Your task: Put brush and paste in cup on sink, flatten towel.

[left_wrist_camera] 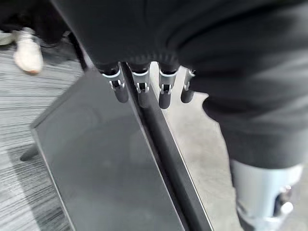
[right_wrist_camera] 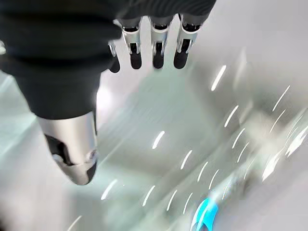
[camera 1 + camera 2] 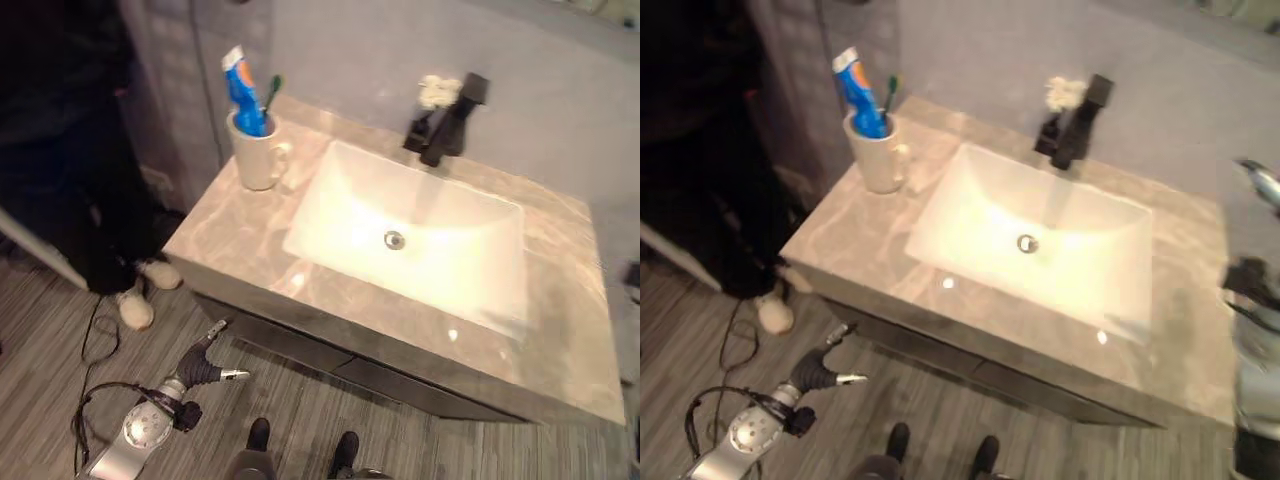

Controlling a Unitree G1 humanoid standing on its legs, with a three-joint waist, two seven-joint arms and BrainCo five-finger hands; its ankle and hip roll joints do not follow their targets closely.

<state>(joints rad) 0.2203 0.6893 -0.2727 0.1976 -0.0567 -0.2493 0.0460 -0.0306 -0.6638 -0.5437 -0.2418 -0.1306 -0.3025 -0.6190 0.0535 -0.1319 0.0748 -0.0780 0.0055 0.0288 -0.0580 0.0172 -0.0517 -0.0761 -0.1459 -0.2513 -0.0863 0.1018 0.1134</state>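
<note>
The blue squeezable toothpaste tube with a white cap (image 3: 240, 88) and the thin green-handled toothbrush (image 3: 271, 95) both stand upright inside the cream ceramic mug (image 3: 256, 152), leaning a little apart from each other above its rim. The mug (smooth, glossy, with a looped handle on the side facing the basin) sits on the veined beige marble countertop (image 3: 230, 235), just beside the far left corner of the white rectangular sink basin (image 3: 410, 235). The basin is shallow, with rounded inner corners and a small round metal drain (image 3: 394, 239) at its middle. Behind the basin stands a matte black angular tap (image 3: 447, 122), and a small bunch of white flowers stands in a black holder just beside it. Below the basin, the cabinet front is a flat dark grey panel (image 1: 110, 163) over striped grey wood-grain flooring (image 3: 300, 410).

The left hand (image 3: 205, 362) hangs low in front of the cabinet, well away from the mug, its fingers (image 1: 140, 91) straight, side by side and holding nothing. The right hand (image 3: 1260, 290) shows at the basin's right side above the countertop; its fingers (image 2: 156, 50) are likewise extended and empty. A person in dark trousers and pale shoes (image 3: 135, 300) stands on the floor to the left of the basin.
</note>
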